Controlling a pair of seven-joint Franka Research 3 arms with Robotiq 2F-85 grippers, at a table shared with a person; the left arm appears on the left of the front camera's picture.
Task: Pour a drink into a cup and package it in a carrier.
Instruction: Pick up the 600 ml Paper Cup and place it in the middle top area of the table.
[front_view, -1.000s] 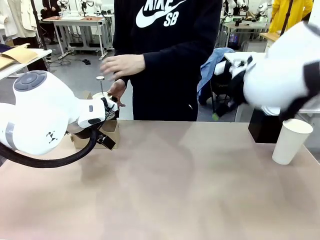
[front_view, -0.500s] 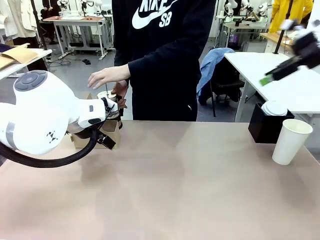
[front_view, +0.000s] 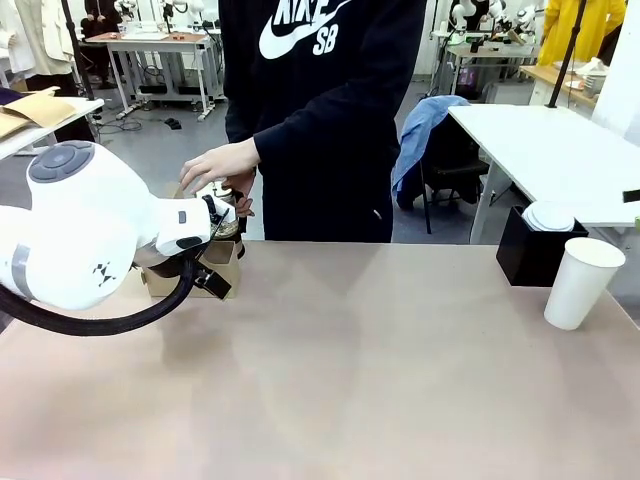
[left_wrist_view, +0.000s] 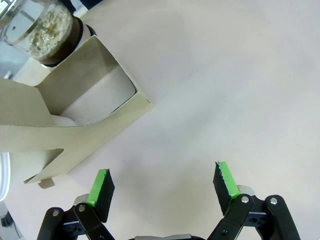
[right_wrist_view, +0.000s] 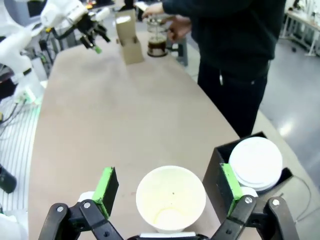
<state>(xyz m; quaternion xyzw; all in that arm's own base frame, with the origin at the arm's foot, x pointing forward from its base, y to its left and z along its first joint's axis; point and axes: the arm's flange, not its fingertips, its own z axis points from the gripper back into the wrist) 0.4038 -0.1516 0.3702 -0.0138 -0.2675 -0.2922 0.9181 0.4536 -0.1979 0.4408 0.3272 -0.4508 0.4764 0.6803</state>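
The cup (front_view: 583, 283) is a tall white paper cup standing upright without a lid at the table's right edge. In the right wrist view my right gripper (right_wrist_view: 168, 184) hovers open off to the side of the cup (right_wrist_view: 170, 200), whose inside looks empty. The brown cardboard carrier (front_view: 178, 276) stands at the far left, partly behind my left arm (front_view: 90, 235). My left gripper (left_wrist_view: 164, 184) is open over bare table, just beside the carrier (left_wrist_view: 75, 115). The dark drink (left_wrist_view: 62, 44) sits in a glass pitcher (right_wrist_view: 156, 40) behind the carrier, with the person's hands (front_view: 222, 165) on it.
A black box (front_view: 530, 258) holding a stack of white lids (front_view: 550, 216) stands at the far right, right next to the cup. The person stands at the far edge behind the pitcher. The tan tabletop (front_view: 340, 360) lies open between carrier and cup.
My right arm swung up and out of the front view to the right. The person's hand came down onto the pitcher's plunger and pushed it lower. The left arm held still.
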